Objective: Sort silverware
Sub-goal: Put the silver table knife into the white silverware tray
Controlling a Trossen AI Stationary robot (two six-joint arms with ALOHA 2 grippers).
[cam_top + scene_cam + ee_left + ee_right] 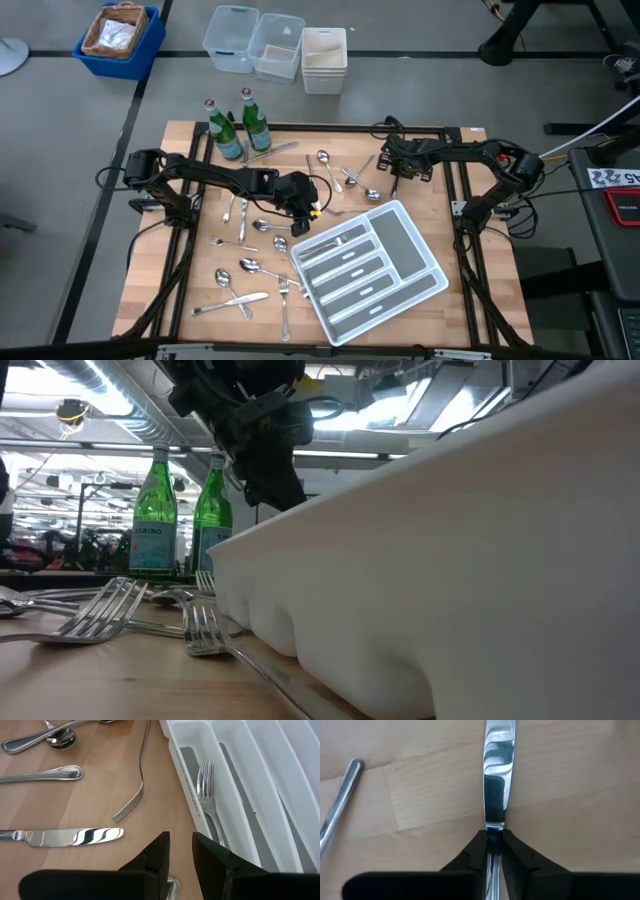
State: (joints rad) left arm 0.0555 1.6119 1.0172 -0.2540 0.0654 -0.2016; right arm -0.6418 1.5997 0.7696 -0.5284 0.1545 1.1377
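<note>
The silverware lies scattered on the wooden table: forks, spoons and knives at the near left [245,268] and spoons at the far middle [350,175]. The white divided tray [372,268] sits at the near right, with one fork [206,780] in a long compartment. My left gripper [181,851] hovers open over the tray's left far corner [298,205], with nothing between its fingers. My right gripper [494,845] is at the far right of the table [393,168], shut on a knife [496,775]. My right gripper pinches the knife where blade meets handle [494,831], one finger on each narrow side. The fingers come steeply from above and lie across the knife. The blade runs flat away from the fingers; the handle shows between them. Whether the knife is off the wood I cannot tell.
Two green glass bottles [240,128] stand at the table's far left, close behind my left arm. Clear and white bins [275,45] and a blue basket [118,38] sit on the floor beyond the far edge. A knife [65,836] and a fork [131,802] lie beside my left gripper.
</note>
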